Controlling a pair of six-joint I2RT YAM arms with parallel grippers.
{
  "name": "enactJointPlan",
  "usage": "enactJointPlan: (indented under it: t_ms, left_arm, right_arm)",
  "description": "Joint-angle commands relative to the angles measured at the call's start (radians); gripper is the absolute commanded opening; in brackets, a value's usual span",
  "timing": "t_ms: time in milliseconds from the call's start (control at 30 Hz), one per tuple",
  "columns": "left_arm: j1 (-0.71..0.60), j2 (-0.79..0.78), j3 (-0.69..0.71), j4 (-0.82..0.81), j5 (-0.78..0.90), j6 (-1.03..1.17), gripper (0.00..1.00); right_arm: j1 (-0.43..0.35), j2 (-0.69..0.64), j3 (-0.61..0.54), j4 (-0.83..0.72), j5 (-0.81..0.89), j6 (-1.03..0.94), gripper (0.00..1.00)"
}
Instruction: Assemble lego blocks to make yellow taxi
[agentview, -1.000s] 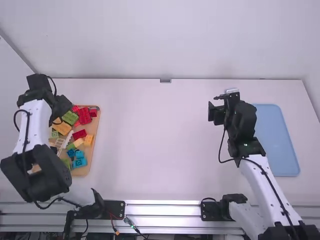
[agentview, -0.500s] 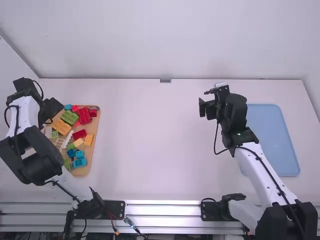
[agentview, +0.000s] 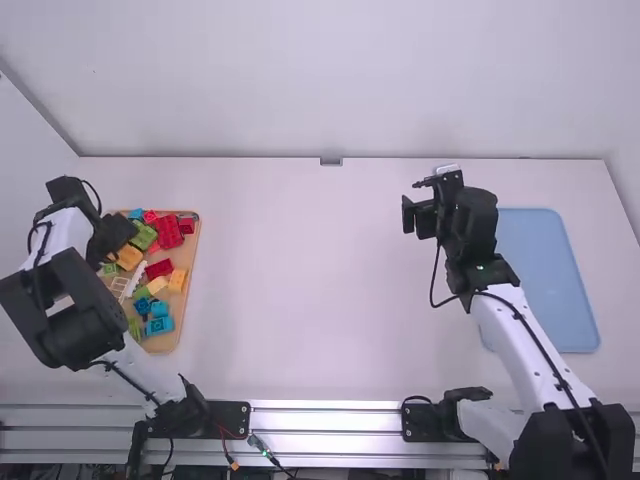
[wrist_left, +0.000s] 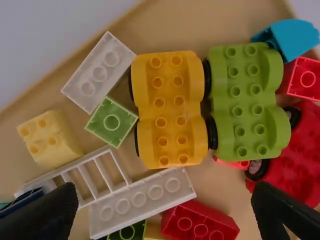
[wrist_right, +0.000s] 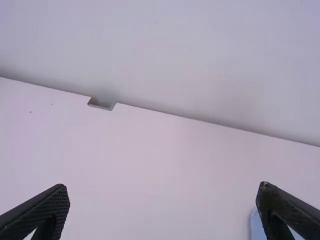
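"What's moved in the last half second?"

"The left hand (agentview: 118, 234), mostly. In the high view it was out at the outer edge of the wooden tray (agentview: 186, 318); now it has come inward over the blocks. The right hand (agentview: 418, 215) has barely shifted."

"How are the left hand's fingers?"

"Spread wide, one at each side of its wrist view, above the tray."

"And the right hand's?"

"Spread too. It's raised over the tabletop (agentview: 300, 290), on the middle side of the light-blue tray (agentview: 556, 290)."

"Where's the yellow car base (wrist_left: 169, 109)?"

"In the wooden tray, studs up, lying under the left hand's camera. Black wheels show along its two long sides. The green car base (wrist_left: 247, 102) lies right alongside, studs up as well."

"What else is around it?"

"On the side away from the green base, a white brick (wrist_left: 99, 72) sits near, with a small light-green block (wrist_left: 111, 121) next to it. The pale yellow block (wrist_left: 48, 139) is farther off."

"Past its end?"

"A long white brick (wrist_left: 145, 200) set at a slant, with a white ladder-like piece (wrist_left: 87, 181) beside it and a red brick (wrist_left: 200, 222) on the other side."

"Beyond the green base?"

"A red car base (wrist_left: 302, 160), and a blue block (wrist_left: 292, 39) near the green base's other end."
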Motion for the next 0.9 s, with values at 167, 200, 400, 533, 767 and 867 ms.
enactJointPlan:
  t_ms: [167, 200, 400, 533, 767, 867]
  left_arm:
    - [0.004, 0.009, -0.073, 0.083, 0.051, 0.014, 0.88]
    - [0.004, 0.009, -0.075, 0.087, 0.055, 0.014, 0.88]
    - [0.003, 0.019, -0.072, 0.090, 0.052, 0.011, 0.91]
    - [0.004, 0.080, -0.010, 0.040, 0.053, 0.011, 0.92]
    - [0.003, 0.151, 0.056, -0.017, 0.029, 0.008, 0.88]
    - [0.004, 0.151, 0.056, -0.001, 0.012, 0.011, 0.84]
  right_arm:
    - [0.001, 0.006, 0.037, -0.014, -0.002, 0.000, 0.99]
    - [0.001, 0.006, 0.037, -0.014, -0.002, 0.000, 0.99]
    - [0.001, 0.006, 0.037, -0.023, -0.002, -0.001, 0.99]
    - [0.001, 0.006, 0.037, -0.022, -0.002, -0.001, 0.99]
    - [0.001, 0.006, 0.037, -0.038, -0.002, 0.001, 0.99]
    - [0.001, 0.006, 0.037, -0.043, -0.002, 0.003, 0.99]
